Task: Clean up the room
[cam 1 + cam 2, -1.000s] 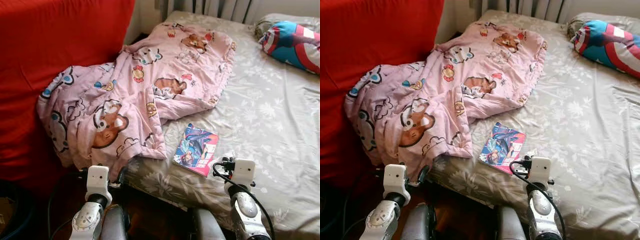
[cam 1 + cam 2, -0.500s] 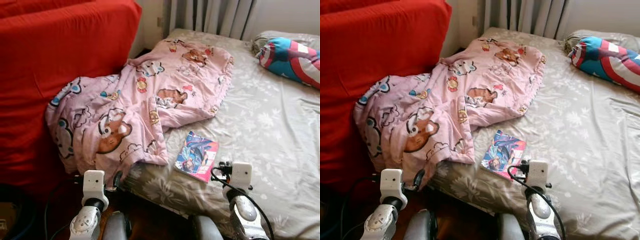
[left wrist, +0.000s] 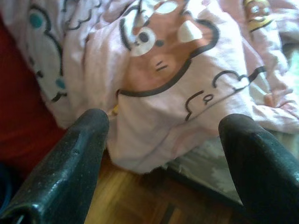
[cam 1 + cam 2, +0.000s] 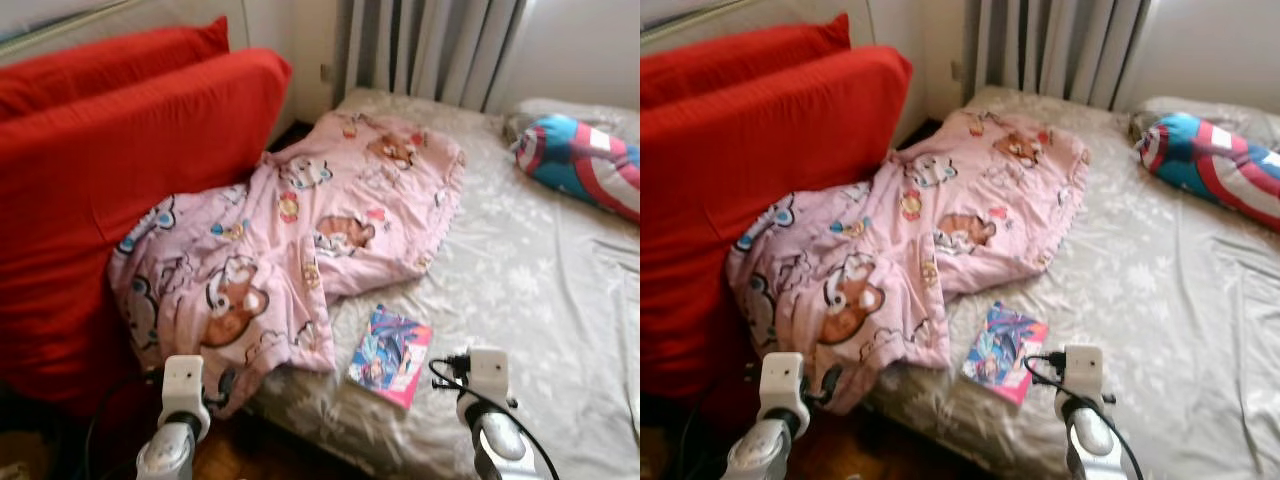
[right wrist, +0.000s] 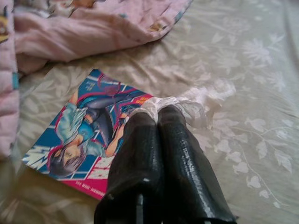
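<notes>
Right gripper (image 5: 161,109) clamps a crumpled white wrapper (image 5: 196,100) near the bed's (image 4: 540,270) front edge; left gripper (image 3: 163,121) gapes; I'd bin it next.

Two silver arms, rounded metal forearm shells, each topped by a white boxy wrist block: left arm (image 4: 172,440), right arm (image 4: 497,440). A black cable loops beside the right wrist block. Each arm's jaws have long black fingers (image 3: 70,163) with a rough, pebbled surface and rounded tips.
</notes>
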{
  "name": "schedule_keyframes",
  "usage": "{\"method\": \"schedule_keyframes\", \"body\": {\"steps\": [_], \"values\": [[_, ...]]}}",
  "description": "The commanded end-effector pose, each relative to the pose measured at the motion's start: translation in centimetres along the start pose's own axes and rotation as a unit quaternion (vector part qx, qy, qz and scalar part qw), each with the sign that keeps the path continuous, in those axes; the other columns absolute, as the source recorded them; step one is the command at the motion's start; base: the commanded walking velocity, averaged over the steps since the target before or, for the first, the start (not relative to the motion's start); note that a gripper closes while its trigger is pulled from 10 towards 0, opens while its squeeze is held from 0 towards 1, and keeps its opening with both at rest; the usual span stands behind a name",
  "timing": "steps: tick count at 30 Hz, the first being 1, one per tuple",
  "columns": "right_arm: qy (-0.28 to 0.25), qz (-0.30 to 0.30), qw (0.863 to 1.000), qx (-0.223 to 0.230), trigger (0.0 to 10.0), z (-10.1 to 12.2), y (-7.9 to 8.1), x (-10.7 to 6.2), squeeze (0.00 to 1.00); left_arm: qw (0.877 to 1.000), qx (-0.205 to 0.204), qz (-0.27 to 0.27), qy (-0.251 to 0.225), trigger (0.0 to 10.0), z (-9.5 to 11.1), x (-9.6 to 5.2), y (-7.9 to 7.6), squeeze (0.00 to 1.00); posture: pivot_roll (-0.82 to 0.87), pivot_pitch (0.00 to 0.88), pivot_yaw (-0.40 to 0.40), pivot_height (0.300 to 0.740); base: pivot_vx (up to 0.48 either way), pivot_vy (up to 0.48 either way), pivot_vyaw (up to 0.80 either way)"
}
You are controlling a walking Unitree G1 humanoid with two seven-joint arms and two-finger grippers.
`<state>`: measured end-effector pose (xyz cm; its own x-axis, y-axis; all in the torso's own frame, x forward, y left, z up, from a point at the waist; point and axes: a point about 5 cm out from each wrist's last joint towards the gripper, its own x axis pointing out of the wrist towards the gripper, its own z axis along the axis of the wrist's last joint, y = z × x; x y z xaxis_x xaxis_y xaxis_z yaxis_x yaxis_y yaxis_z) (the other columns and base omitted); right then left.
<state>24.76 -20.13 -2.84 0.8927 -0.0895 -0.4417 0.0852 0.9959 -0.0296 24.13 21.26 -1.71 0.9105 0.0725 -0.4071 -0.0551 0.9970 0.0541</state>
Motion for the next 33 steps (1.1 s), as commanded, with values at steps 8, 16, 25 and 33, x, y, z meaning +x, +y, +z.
{"method": "schedule_keyframes", "body": {"steps": [8,16,25,33], "values": [[0.140,-0.020,0.990,-0.014,10.0,-4.6,-1.5,-1.8,0.00,0.994,-0.002,0.005,0.113,10.0,-3.1,0.0,-0.2,0.00,-0.06,0.015,-0.037,0.740,0.000,0.000,0.00],[0.174,-0.046,0.983,0.023,10.0,-6.3,-1.5,-2.9,0.00,0.986,-0.005,0.002,0.167,10.0,-5.1,-0.9,-0.4,0.00,-0.06,0.034,-0.032,0.740,0.000,0.000,0.00],[0.201,-0.012,0.979,0.020,10.0,-7.6,0.5,-3.6,0.00,0.979,-0.020,0.032,0.201,10.0,-6.5,-1.8,0.2,0.00,-0.04,0.039,-0.037,0.740,0.000,0.000,0.00],[0.216,-0.004,0.976,0.003,10.0,-8.4,0.0,-4.1,0.00,0.978,-0.006,0.016,0.208,10.0,-6.7,-1.8,-0.4,0.00,-0.06,0.039,-0.032,0.740,0.000,0.000,0.00]]}}
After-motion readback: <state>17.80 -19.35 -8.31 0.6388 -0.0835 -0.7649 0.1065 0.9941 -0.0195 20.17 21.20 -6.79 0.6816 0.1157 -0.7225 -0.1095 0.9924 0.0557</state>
